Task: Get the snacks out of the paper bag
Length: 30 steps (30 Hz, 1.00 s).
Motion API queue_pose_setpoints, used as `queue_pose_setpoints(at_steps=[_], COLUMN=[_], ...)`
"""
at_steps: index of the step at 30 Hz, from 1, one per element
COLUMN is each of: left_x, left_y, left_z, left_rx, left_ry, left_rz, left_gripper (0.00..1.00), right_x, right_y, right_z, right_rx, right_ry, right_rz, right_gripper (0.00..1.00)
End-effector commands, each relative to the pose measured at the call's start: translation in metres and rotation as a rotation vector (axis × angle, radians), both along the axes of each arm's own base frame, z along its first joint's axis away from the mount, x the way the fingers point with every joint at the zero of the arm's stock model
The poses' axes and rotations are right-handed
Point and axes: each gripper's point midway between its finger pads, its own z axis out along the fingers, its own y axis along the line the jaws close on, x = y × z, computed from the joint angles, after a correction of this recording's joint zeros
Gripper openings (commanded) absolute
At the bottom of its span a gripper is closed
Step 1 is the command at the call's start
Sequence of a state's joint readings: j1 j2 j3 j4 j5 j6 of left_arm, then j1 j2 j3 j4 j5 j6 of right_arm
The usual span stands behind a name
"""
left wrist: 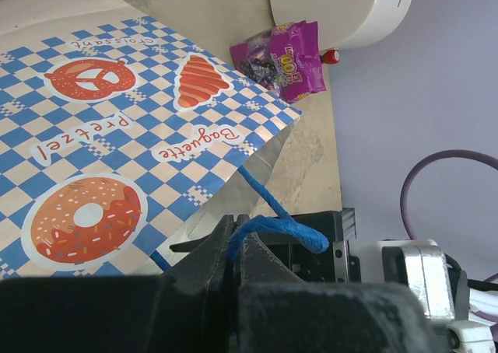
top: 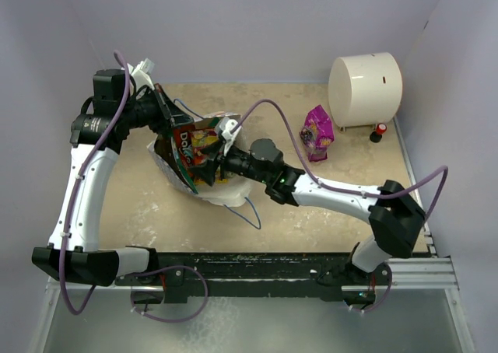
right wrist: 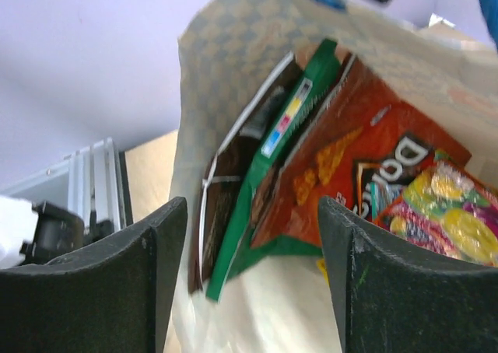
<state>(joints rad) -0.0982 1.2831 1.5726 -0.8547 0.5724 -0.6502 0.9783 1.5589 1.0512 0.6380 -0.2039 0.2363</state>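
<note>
Boxed in on three sides by plain, pale lilac-grey panels: back wall (top: 249, 26), left wall (top: 31, 81), right wall (top: 467, 96), all bare and matte. Floored by a beige desk (top: 140, 213), mottled with paler, chalky smears and scuffs, most toward the near side. Ends at the near edge in a black strip (top: 257, 263), with a ribbed aluminium rail (top: 424, 271) at the right end. Below that, a smooth grey surface (top: 257, 330), floor or lower shelf, hard to tell which. Lit evenly and softly; only faint, blurred shadows on the desk. Same lilac tone behind in both wrist views.
</note>
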Motion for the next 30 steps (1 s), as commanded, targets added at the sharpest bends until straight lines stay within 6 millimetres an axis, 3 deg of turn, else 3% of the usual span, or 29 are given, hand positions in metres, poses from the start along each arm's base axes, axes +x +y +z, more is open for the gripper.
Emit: queue_pose_setpoints(at_steps=[1, 9, 11, 14, 20, 30], left_x=[-0.009, -0.010, -0.010, -0.009, -0.007, -0.011], left_y=[0.000, -0.001, -0.001, -0.001, -0.003, -0.003], left_z=[0.017, 0.017, 0.017, 0.015, 0.016, 0.017], left_rx=[-0.026, -0.031, -0.032, -0.031, -0.040, -0.045], left_ry=[-0.044, -0.039, -0.036, -0.032, -0.035, -0.035], left_rz=[-0.003, -0.003, -0.006, -0.006, -0.013, -0.018], left_gripper=[0.00, 0.00, 0.00, 0.00, 0.00, 0.00], right_x=[0.011, 0.004, 0.004, -0.001, 0.002, 0.014], right_y=[0.013, 0.039, 0.044, 0.050, 0.060, 0.074], right_z=[0.073, 0.070, 0.066, 0.064, 0.046, 0.017], right_rx=[0.193, 0.213, 0.197, 0.195, 0.172, 0.074], right_ry=[-0.089, -0.050, -0.046, -0.038, 0.016, 0.050], right_rz=[-0.046, -0.020, -0.019, 0.011, 0.006, -0.037], right_gripper=[0.68, 0.68, 0.64, 0.49, 0.35, 0.27])
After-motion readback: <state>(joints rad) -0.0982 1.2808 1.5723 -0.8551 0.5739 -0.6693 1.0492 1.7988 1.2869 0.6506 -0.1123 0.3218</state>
